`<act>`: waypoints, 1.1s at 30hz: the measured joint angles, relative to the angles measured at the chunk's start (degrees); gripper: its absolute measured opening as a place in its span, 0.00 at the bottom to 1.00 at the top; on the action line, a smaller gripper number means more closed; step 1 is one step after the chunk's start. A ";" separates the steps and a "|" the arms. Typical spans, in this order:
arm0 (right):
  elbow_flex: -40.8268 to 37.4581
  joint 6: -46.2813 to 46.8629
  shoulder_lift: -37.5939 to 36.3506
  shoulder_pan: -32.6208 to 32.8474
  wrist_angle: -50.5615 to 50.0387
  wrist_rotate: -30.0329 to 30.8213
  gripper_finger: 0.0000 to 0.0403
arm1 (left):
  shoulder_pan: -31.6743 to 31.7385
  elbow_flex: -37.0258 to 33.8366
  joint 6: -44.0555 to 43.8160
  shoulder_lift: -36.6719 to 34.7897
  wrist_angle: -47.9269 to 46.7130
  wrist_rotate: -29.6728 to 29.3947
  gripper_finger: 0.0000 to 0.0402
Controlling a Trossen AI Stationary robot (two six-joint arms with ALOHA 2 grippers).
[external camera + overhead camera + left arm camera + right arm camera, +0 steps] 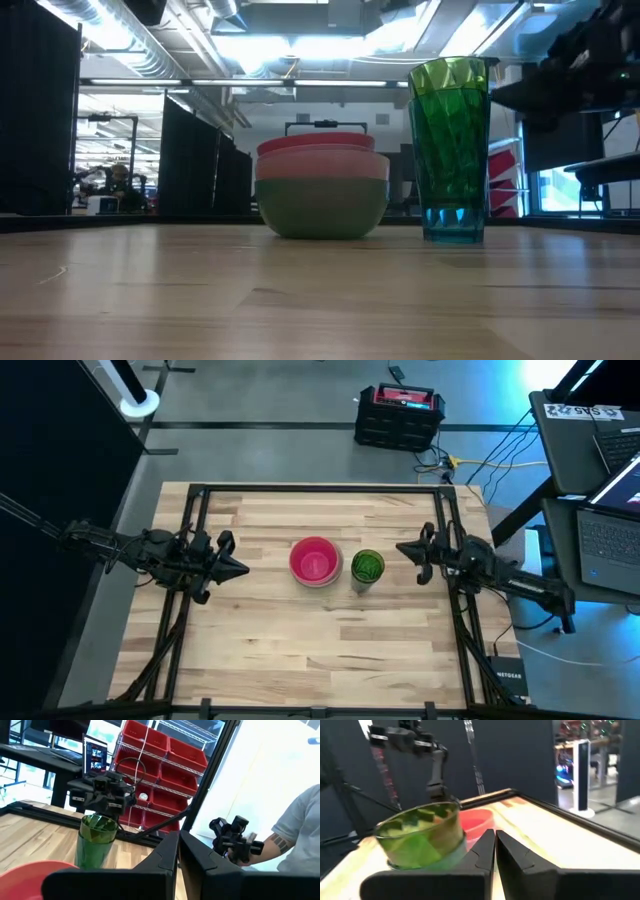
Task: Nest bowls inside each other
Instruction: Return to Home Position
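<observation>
A nested stack of bowls (313, 560) stands at the table's middle. In the low view a mint-green bowl (322, 208) rests with its base on the wood, and pale pink and red-pink bowls (318, 150) sit inside it. Just to its right stands a tall faceted green cup (367, 567) with a teal base (453, 225). My left gripper (243, 569) hovers shut to the left of the stack, pointing at it. My right gripper (401, 547) hovers shut to the right of the cup. Each wrist view shows that arm's own shut fingers (178, 842) (495, 842) with nothing between them.
Black frame rails (190, 540) run along the table's left, right and far sides. A black and red case (398, 415) sits on the floor beyond the far edge. Laptops (610, 520) stand to the right. A person's arm (295, 835) shows in the left wrist view.
</observation>
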 joint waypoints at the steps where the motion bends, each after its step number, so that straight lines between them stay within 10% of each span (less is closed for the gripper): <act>1: 0.00 0.30 0.42 -0.22 -0.10 0.62 0.00 | 0.00 0.00 0.49 0.00 -0.04 -0.08 0.00; 14: 0.00 2.93 4.52 -2.36 -1.06 6.63 0.00 | 0.09 -0.75 10.22 -0.11 0.69 -2.77 0.00; 24: 0.00 2.89 4.54 -2.36 -1.11 6.63 0.00 | 0.86 -19.71 10.68 -7.37 19.49 1.69 0.00; 33: 0.00 2.85 4.54 -2.36 -1.13 6.63 0.00 | 1.31 -24.30 13.23 -16.21 10.51 6.26 0.00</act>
